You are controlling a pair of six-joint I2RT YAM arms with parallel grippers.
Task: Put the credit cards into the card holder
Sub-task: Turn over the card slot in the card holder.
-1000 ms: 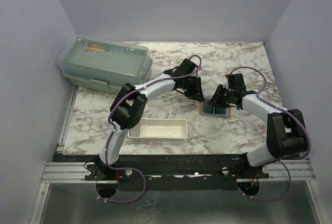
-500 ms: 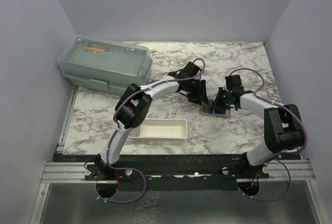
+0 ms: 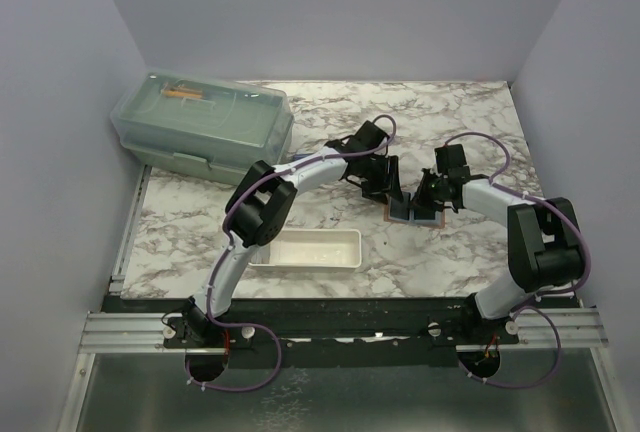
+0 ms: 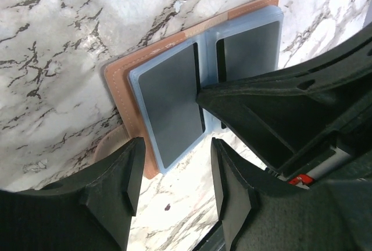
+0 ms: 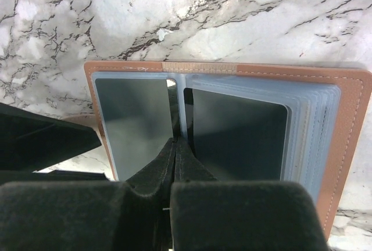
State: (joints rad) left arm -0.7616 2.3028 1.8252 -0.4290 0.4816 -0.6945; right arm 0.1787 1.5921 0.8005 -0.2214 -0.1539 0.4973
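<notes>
1. Lying open and flat on the marble worktop, inside face up, the card holder sits right of the middle, between the two arms.
2. From where I stand, its tan cover shows only as a stitched border. That border runs around a stack of clear bluish sleeves on each half.
3. Two dark credit cards are tucked into the top sleeves, one on either side of the spine. Both lie flat and square with the cover.
4. The right tool is clenched, its fingers pressed together with nothing visible between them. The tips come down at the spine fold, between the two cards.
5. The left tool is released, its fingers partly open. It hangs over the outer edge of one half, with that half's card showing in the gap. I cannot tell whether either finger touches the holder.
6. The two tools reach the holder from opposite sides and end up close together. In the left wrist view, a pointed finger of the right tool stretches across to the spine.
7. A white tray sits near the front edge of the worktop, to the left of the holder and well apart from it.
8. A translucent lidded box stands at the far left corner of the worktop.
</notes>
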